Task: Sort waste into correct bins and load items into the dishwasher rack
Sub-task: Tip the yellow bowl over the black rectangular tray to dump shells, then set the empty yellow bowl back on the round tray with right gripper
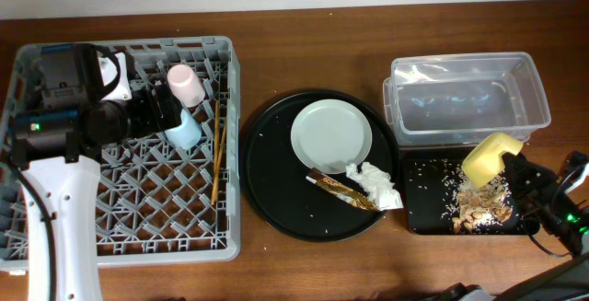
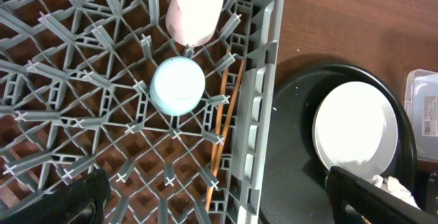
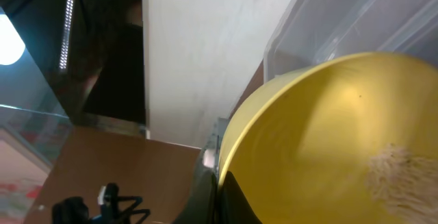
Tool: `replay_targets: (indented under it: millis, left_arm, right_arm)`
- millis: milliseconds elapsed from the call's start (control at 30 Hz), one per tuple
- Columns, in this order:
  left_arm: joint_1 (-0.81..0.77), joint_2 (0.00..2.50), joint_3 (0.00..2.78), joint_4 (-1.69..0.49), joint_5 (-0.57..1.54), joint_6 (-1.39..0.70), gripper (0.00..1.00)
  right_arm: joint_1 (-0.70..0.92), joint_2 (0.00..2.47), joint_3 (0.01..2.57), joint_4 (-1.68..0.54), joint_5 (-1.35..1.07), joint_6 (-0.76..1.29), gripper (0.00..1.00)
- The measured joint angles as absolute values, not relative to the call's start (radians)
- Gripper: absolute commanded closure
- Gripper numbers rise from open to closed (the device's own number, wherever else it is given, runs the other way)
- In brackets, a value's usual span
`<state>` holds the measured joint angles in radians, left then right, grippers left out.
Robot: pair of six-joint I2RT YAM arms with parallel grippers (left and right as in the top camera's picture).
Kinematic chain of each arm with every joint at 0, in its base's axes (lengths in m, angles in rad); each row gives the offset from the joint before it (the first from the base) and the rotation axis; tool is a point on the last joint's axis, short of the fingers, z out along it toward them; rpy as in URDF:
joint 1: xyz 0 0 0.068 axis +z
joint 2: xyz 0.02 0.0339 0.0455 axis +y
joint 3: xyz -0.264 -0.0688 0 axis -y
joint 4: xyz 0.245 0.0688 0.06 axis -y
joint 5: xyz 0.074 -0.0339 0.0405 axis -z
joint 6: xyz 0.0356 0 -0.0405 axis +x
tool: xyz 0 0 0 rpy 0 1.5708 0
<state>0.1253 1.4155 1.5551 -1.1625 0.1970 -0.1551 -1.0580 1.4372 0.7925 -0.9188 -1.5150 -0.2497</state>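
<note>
Brown wood table (image 1: 304, 264), white wall behind. Right gripper (image 1: 509, 163) is clamped on the rim of the bowl (image 1: 488, 156). The bowl is tipped over the black tray (image 1: 423, 200), just in front of the tub (image 1: 460, 98). Scraps (image 1: 480, 207) are piled in the tray under it. Right wrist cam shows a patch of them clinging inside the bowl, so I'd call the dump unfinished. I'd tip steeper, give it a small shake, and keep the lip inside the tray edge so nothing lands on the table or in the tub. After that the bowl goes across to the rack (image 1: 138, 246).

Left gripper (image 2: 219, 200) hangs over the rack, fingers wide apart, holding nothing. Pink cup (image 1: 184, 84), blue cup (image 1: 187, 130) and chopsticks (image 1: 217, 158) are already racked. Left to do: plate (image 1: 329, 135), napkin (image 1: 377, 183), wrapper (image 1: 339, 189), all on the round tray (image 1: 267, 181). That tray sits between bowl and rack, and the left arm covers the rack's left side. I'd carry the bowl high and pull the left arm clear first.
</note>
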Motion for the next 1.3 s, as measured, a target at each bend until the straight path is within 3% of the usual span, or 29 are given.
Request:
replay_targets:
  millis: [567,667,767,833,967,1133,1267,1300]
  left_arm:
    - [0.126,1.415,1.555,-1.163,0.197,-0.155,0.01]
    - [0.125,1.415,1.555,-1.163,0.197,-0.155,0.01]
    - [0.126,1.415,1.555,-1.162,0.197,-0.155,0.01]
    - [0.125,1.415,1.555,-1.163,0.197,-0.155,0.01]
    - [0.126,1.416,1.555,-1.163,0.197,-0.155,0.01]
    - [0.126,1.415,1.555,-1.163,0.193,-0.155,0.01]
    - [0.126,1.416,1.555,-1.163,0.194,-0.155,0.01]
    - [0.126,1.416,1.555,-1.162,0.193,-0.155,0.01]
  right_arm:
    - [-1.058,1.441,0.787,-0.896,-1.525,0.075,0.96]
    - [-0.991,1.394,0.890,-0.999,-1.346,0.101,0.96]
    - [-0.771,1.252,1.147,-1.164,-1.078,0.104,0.96]
    - [-0.531,1.192,1.311,-1.230,-0.900,0.105,0.96]
    - [0.144,1.126,1.411,-1.218,-0.582,0.105,0.96]
    - [0.762,1.485,1.399,-1.087,-0.275,0.106,0.96]
    - [0.876,1.828,1.392,-0.930,-0.207,0.108,0.95]
    - [0.877,1.857,1.387,-0.914,-0.207,0.109,0.69]
